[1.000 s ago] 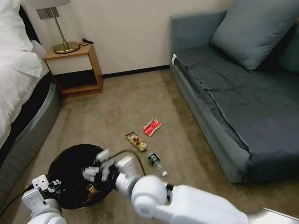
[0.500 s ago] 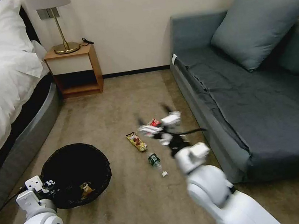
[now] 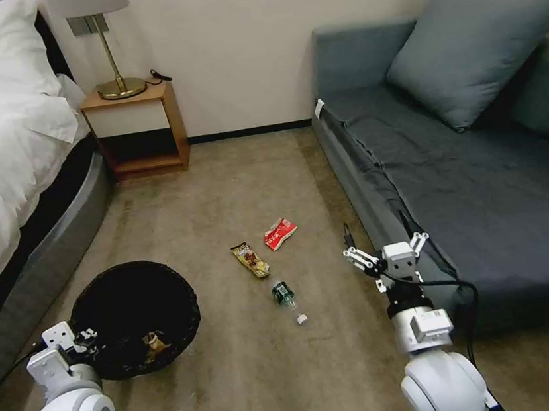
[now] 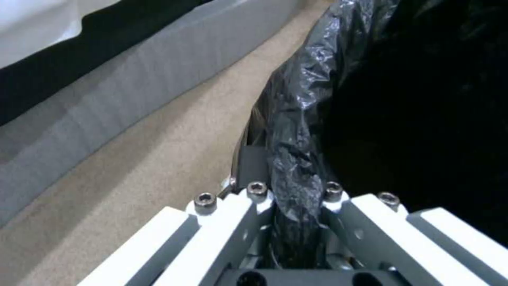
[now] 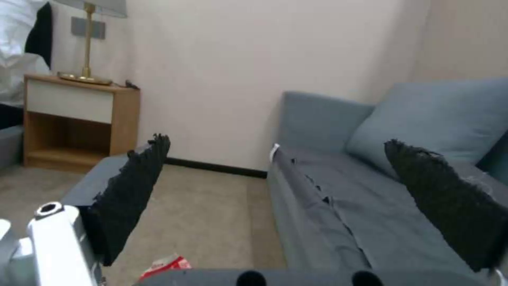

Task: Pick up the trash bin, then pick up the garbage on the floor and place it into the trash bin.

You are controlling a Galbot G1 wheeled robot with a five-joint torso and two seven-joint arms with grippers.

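The left claw (image 3: pixel 85 340) sits at the near rim of the trash bin (image 3: pixel 134 316), and the left arm's wrist covers that stretch of rim in the head view. In the left wrist view the bin's inside (image 4: pixel 423 111) is plain black with nothing to tell apart, and the claw's fingertips are buried under the crinkled bag. Something pale brown lies in the bin (image 3: pixel 153 344), too small to name. Print on the snack wrapper (image 3: pixel 250 260) and the red-and-white packet (image 3: pixel 280 233) cannot be read. In the right wrist view that packet (image 5: pixel 165 265) is half cut off by the claw body. The bed (image 3: pixel 5 132), lamp (image 3: pixel 99 27) and sofa (image 3: pixel 471 175) all run past the picture's edges.
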